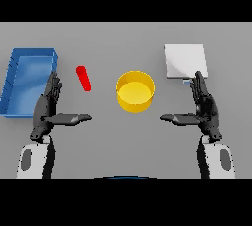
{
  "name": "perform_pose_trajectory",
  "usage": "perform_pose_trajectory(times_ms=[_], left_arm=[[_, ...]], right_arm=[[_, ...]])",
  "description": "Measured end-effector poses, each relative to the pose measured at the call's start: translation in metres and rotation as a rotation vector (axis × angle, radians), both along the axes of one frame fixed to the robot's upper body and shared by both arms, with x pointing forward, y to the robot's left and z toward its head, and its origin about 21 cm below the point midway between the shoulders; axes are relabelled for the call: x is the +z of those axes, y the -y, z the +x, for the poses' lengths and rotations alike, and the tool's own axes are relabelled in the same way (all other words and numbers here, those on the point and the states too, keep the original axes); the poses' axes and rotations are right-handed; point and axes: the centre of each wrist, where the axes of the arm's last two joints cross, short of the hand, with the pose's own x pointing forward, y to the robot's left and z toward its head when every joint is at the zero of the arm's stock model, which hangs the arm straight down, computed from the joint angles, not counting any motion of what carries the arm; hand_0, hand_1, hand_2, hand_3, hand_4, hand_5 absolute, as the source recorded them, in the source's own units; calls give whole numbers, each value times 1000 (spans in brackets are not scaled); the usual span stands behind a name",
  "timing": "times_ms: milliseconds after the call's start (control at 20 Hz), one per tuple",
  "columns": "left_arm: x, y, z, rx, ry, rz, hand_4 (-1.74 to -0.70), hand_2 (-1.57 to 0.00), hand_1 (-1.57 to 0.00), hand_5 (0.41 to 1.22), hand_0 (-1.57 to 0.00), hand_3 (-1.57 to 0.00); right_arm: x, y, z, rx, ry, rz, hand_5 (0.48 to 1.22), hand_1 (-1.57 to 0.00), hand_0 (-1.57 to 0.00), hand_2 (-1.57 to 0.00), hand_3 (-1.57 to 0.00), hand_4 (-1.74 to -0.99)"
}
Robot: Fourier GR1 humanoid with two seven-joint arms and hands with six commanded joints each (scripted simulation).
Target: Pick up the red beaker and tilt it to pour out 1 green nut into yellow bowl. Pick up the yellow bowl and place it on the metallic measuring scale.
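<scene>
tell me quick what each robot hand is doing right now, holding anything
Left robot hand: open, fingers straight, holding nothing.
Right robot hand: open, fingers straight, holding nothing.

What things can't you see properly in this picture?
- Green nut: none shows in the head view; the red beaker is too small and slanted to show inside.
- Scale: its near edge is partly hidden by the right hand fingertips.
- Blue tray: its near right corner sits behind the left hand.
</scene>
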Motion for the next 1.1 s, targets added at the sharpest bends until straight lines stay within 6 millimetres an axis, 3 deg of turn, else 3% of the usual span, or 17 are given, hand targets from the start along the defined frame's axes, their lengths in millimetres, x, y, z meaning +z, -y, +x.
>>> perform_pose_trajectory(times_ms=[300,350,450,700,850,1100], left_arm=[[-1,-6,-6,-3,11,4,-1151,1,1,599,1,1],[2,-8,-14,-33,32,67,-1156,1,1,599,1,1],[9,-11,-26,-52,50,131,-1161,1,1,599,1,1],[18,-9,-31,-79,12,176,-1161,1,1,602,1,1],[10,-3,-23,-95,-17,198,-1170,1,1,605,1,1],[-3,13,8,-110,-16,236,-1227,1,1,629,1,1]], right_arm=[[1,-1,-4,1,10,1,599,1,1,1,1,-1167],[2,0,-13,-1,88,-157,595,1,1,1,1,-1163],[3,-8,-27,11,133,-296,591,1,1,1,1,-1160],[7,-10,-35,3,112,-336,600,1,1,1,1,-1192],[8,-8,-33,20,106,-304,611,1,1,1,1,-1224],[12,-5,-34,29,138,-298,633,1,1,1,1,-1260]])
